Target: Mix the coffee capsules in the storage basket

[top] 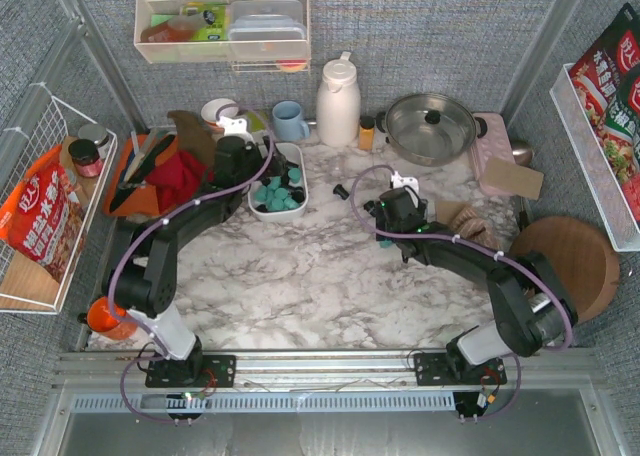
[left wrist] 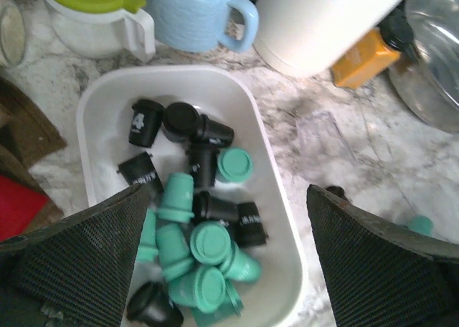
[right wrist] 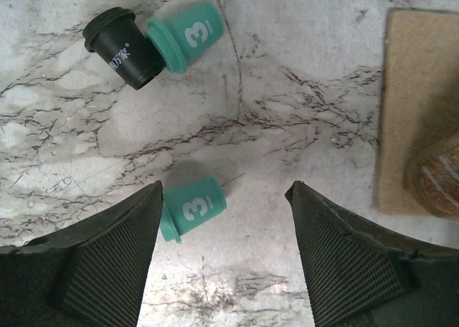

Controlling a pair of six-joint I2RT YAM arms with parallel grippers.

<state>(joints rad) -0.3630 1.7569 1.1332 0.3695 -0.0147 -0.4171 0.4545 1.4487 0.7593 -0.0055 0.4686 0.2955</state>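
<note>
Your left gripper [left wrist: 228, 191] hangs spread over the basket [left wrist: 208, 90], upper centre of the overhead frame, its capsules [left wrist: 208, 244] clumped by colour, presumably to stir; your right gripper [right wrist: 224, 191], also spread, hovers above a stray teal capsule [right wrist: 192, 209] on the counter [right wrist: 287, 90], likely to retrieve it.

My overhead view is bright and even. The left arm [top: 175, 238] and right arm [top: 470, 251] cast only soft shadows on the marble tabletop [top: 300, 276], and the corner posts [top: 105, 71] splay outward, wide-lens fashion. On my left wrist camera the white carafe [left wrist: 323, 19] is blown out and everything looks slightly soft. The right wrist camera is sharper, and there a teal capsule [right wrist: 192, 209] throws a faint shadow up-frame.
</note>
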